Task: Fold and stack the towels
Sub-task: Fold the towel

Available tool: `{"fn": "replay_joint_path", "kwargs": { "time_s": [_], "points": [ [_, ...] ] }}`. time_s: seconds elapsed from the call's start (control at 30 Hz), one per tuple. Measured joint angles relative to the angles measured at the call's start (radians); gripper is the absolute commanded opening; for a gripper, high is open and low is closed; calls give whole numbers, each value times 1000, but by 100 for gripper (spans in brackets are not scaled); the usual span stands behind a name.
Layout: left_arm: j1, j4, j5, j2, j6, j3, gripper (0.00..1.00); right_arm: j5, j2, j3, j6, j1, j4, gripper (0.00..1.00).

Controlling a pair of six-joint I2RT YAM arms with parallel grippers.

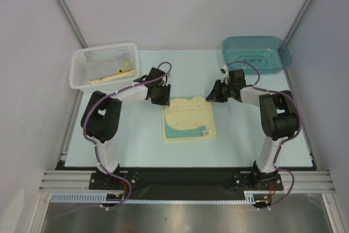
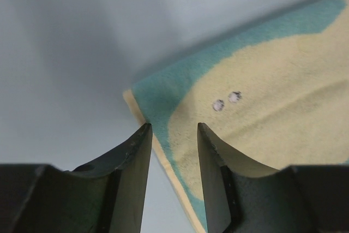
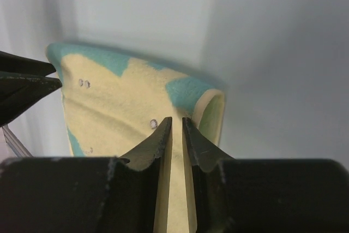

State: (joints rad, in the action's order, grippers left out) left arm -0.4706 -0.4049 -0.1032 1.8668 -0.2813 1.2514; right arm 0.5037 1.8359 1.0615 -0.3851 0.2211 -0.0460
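Note:
One of the towels (image 1: 188, 121), pale yellow with teal patches and a small tag, lies folded flat mid-table. My left gripper (image 1: 162, 97) hovers at its far left corner. In the left wrist view its jaws (image 2: 173, 129) stand open over the edge of the towel (image 2: 262, 96), holding nothing. My right gripper (image 1: 211, 95) is at the far right corner. Its jaws (image 3: 177, 121) are only slightly apart above the towel (image 3: 114, 107), whose folded edge curls up beside them. More towels (image 1: 109, 68), grey and yellow, lie in the white basket.
The white mesh basket (image 1: 103, 50) stands at the back left. A teal plastic bin (image 1: 278, 58) stands at the back right, just behind the right arm. White walls close in both sides and the back.

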Motion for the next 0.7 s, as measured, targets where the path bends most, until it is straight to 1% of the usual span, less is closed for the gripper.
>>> {"fn": "replay_joint_path", "kwargs": {
  "time_s": [0.17, 0.43, 0.7],
  "points": [
    [38, -1, -3, 66, 6, 21, 44, 27, 100, 12, -8, -6, 46, 18],
    [53, -18, -8, 131, 13, 106, 45, 11, 111, 35, -23, -9, 66, 22],
    [69, -26, -24, 159, 13, 145, 45, -28, 143, 69, -37, -14, 71, 21]
  ]
}}
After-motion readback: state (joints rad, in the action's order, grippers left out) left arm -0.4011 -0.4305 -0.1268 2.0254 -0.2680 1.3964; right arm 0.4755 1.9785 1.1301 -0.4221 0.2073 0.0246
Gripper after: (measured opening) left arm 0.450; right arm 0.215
